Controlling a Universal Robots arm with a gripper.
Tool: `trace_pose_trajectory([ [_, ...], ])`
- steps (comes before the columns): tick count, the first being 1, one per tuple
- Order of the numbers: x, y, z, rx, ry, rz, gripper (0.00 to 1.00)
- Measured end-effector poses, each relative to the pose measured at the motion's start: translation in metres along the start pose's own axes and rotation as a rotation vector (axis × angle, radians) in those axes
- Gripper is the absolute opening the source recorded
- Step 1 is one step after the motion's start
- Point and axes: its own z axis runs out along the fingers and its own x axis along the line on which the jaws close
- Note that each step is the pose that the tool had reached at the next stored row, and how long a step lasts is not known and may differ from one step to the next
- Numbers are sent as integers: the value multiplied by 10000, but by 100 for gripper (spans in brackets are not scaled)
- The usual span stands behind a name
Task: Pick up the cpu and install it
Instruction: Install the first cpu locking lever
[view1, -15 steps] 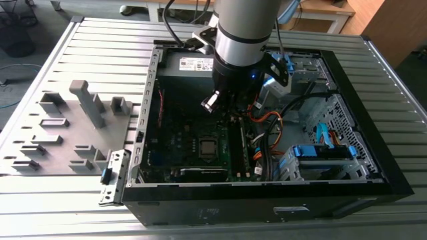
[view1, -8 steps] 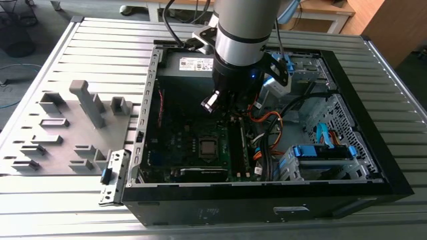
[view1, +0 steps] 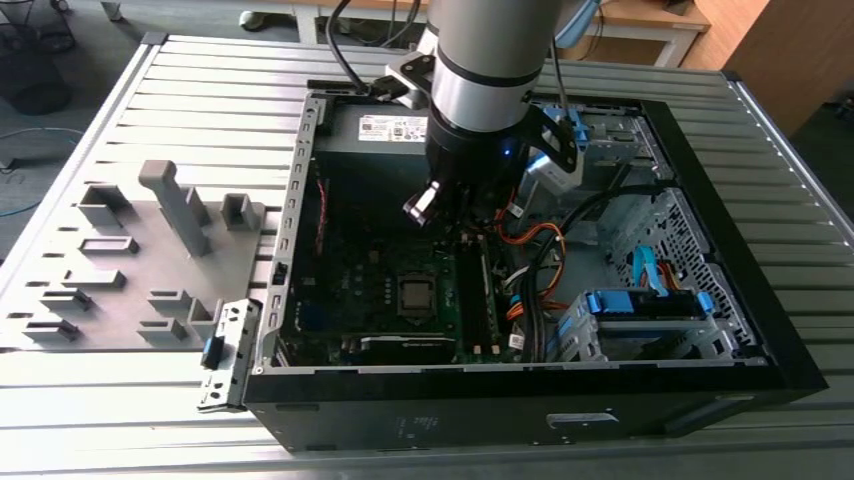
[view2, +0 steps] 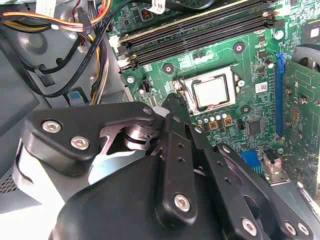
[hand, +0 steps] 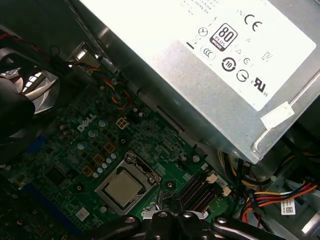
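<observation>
The cpu (view2: 212, 93) is a dull silver square lying flat inside the metal-framed socket (view2: 186, 91) of the green motherboard (view2: 250, 55). In the first wrist view the cpu (hand: 122, 190) lies just beyond the fingertips. In the exterior view the socket (view1: 416, 292) lies low in the open computer case (view1: 747, 340). My gripper (view1: 424, 208) hangs over the board, above and behind the socket. Its black fingers (view2: 176, 131) come together at the tips, with the gripper (view2: 171, 101) shut and nothing seen between them. The gripper (hand: 170, 206) stands a short way above the board, apart from the cpu.
A grey tray (view1: 54, 250) with raised blocks lies at the exterior view's left of the case. The power supply (hand: 210, 75) rises close beside the gripper. Memory slots (view2: 200, 30), orange and black cables (view1: 534, 245) and a blue drive bay (view1: 647, 305) crowd the case.
</observation>
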Motion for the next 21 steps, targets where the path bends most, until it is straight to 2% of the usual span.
trace_pose_trajectory([
  [12, 0, -5, 116, 29, 26, -1, 11],
  [21, 5, -10, 128, 35, 30, -1, 11],
])
